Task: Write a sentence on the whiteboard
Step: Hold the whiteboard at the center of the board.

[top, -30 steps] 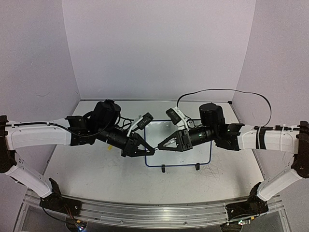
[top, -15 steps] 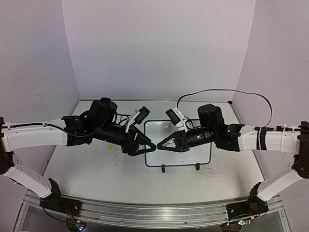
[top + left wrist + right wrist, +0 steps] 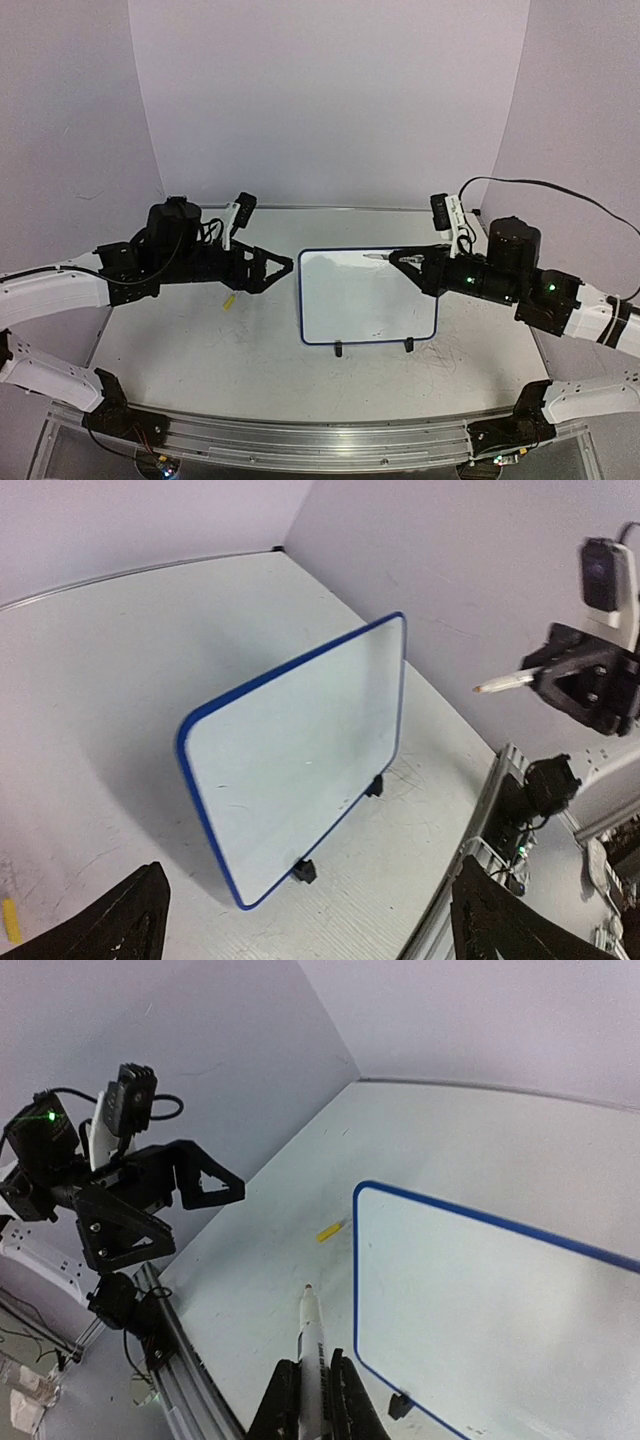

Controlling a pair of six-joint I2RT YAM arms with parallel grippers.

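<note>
The whiteboard (image 3: 368, 295) stands upright on two black feet mid-table, also seen in the left wrist view (image 3: 300, 750) and the right wrist view (image 3: 500, 1300). Its face looks blank, and the sentence does not show in any view. My right gripper (image 3: 415, 262) hovers over the board's upper right, shut on a white marker (image 3: 385, 258) whose bare tip points left. The marker (image 3: 312, 1335) juts out between the right gripper's (image 3: 318, 1385) fingers. My left gripper (image 3: 280, 272) hangs just left of the board, open and empty. Its fingers (image 3: 130, 920) frame the view wide apart.
A small yellow cap (image 3: 228, 300) lies on the table left of the board, also in the right wrist view (image 3: 330, 1231). An aluminium rail (image 3: 300, 440) runs along the near edge. Grey scribbles mark the tabletop (image 3: 440, 365). Walls close in on three sides.
The two grippers met tip to tip over the board's left edge. The left one has opened and pulled back left; the right one has drawn back right with the marker.
</note>
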